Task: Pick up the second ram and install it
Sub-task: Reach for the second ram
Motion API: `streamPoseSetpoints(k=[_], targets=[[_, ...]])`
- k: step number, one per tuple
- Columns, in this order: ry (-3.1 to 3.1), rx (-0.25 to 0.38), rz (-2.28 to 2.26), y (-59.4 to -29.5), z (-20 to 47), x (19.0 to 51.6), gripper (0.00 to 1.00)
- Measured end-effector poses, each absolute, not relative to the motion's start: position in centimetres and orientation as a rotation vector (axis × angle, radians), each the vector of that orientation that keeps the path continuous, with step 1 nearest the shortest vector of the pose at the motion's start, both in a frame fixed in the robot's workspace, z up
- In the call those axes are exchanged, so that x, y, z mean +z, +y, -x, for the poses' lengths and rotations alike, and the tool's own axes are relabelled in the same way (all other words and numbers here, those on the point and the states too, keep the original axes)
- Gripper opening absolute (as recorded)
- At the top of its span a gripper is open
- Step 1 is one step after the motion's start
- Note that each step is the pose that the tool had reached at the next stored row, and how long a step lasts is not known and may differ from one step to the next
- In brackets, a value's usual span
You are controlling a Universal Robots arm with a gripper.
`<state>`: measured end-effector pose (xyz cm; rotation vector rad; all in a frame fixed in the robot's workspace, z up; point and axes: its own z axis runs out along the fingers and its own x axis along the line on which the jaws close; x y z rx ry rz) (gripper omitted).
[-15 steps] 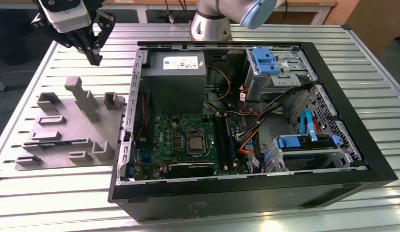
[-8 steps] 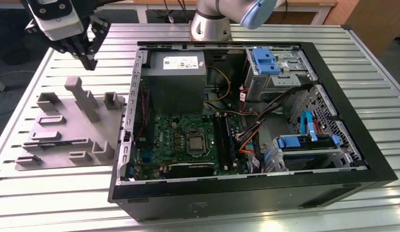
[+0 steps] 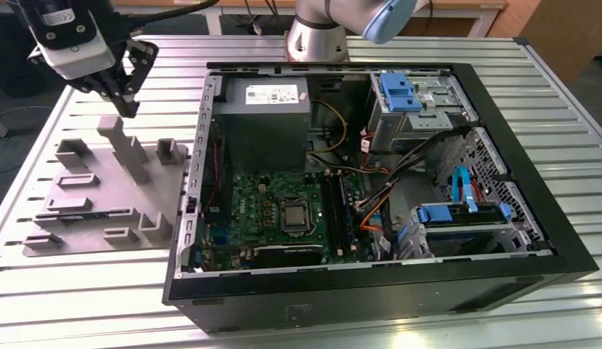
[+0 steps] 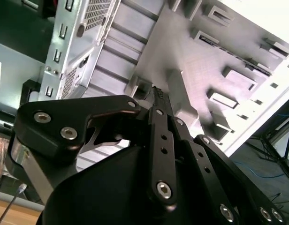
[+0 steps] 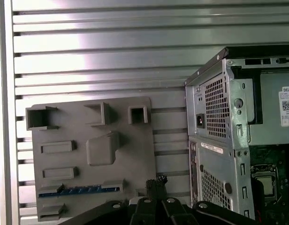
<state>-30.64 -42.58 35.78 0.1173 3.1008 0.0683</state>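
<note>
Gripper (image 3: 127, 109) fingers are closed together and hold nothing. Ram (image 5: 79, 190) stands on edge in a slot of the grey fixture (image 3: 107, 196), toward the fixture's 6 o'clock edge in the exterior view, apart from the gripper. Gripper hangs above the fixture's 12 o'clock end. Fixture lies flat on the ribbed metal surface (image 3: 78, 291). Uncovered computer case (image 3: 379, 305) sits at 3 o'clock of the fixture, just beside it, with the motherboard (image 3: 272, 196) exposed.

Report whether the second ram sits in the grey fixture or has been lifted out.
In: the first wrist view shows the second ram lying in a slot of the grey fixture, the gripper clear of it.
</note>
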Motion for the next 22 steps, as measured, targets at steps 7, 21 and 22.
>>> streamPoseSetpoints(k=[7,21,22], targets=[[3.101,0.068,-0.117,-43.4,32.2,35.0,0.11],[3.101,0.068,-0.117,-44.7,35.4,33.0,0.11],[3.101,0.068,-0.117,-44.8,35.6,32.8,0.11]])
